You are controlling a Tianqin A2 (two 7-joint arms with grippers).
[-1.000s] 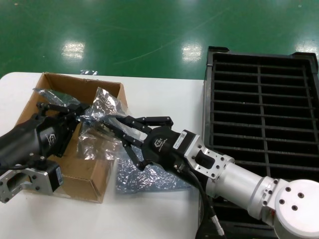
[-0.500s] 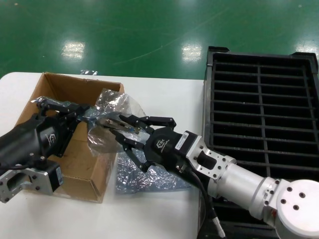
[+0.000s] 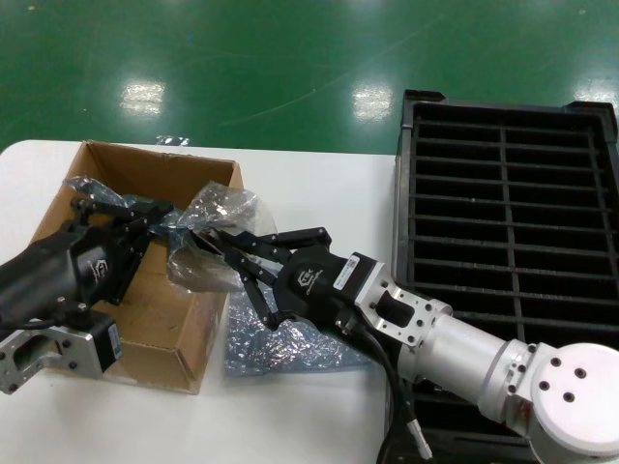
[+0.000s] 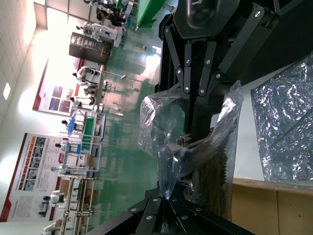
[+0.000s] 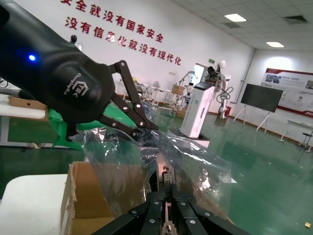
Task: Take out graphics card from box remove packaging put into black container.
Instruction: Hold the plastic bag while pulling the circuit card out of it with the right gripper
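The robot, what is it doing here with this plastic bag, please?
It is unpacking a graphics card. Above the box, the left gripper pinches one end of the packaging, and the right gripper is closed on the graphics card at the bag's other end. The card is mostly inside the bag. Another bag lies on the table, and the black container waits on the right, with no card seen in it.

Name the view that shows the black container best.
Head view: the black container lies open to the camera beside the table, its ribs and slots nearly all visible, with the right gripper and left gripper working the packaging well clear of it. The left wrist view shows only part of it, and the right wrist view none.
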